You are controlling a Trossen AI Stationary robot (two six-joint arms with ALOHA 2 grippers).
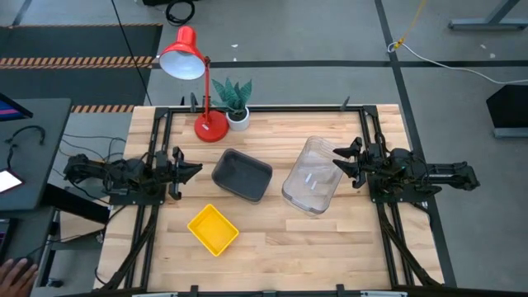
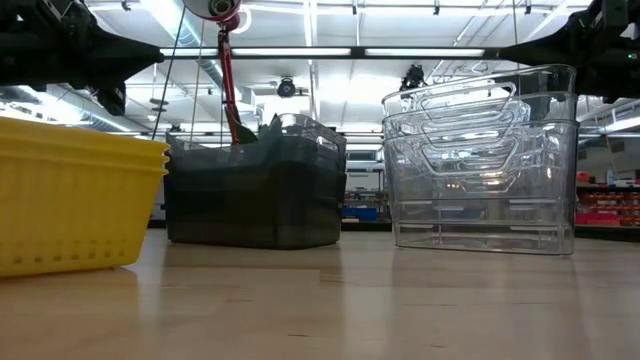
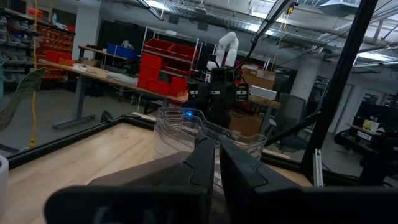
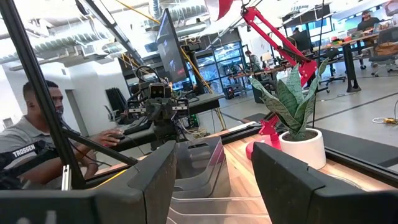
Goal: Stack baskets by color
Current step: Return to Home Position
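Observation:
Three stacks of baskets stand on the wooden table. The yellow baskets (image 1: 213,229) sit near the front, left of centre, with the dark grey baskets (image 1: 242,175) in the middle. The clear baskets (image 1: 313,176) are right of centre; the low view shows them nested (image 2: 480,160). My left gripper (image 1: 191,171) hovers shut at the table's left side, left of the grey stack and apart from it. My right gripper (image 1: 338,161) is open at the right side, raised beside the clear stack's right rim (image 4: 202,165), with nothing between its fingers.
A red desk lamp (image 1: 198,82) and a small potted plant (image 1: 235,103) stand at the table's far edge, left of centre. Black frame rails run along both sides. A person (image 4: 31,137) sits beyond the left side. Bare wood lies in front of the grey and clear stacks.

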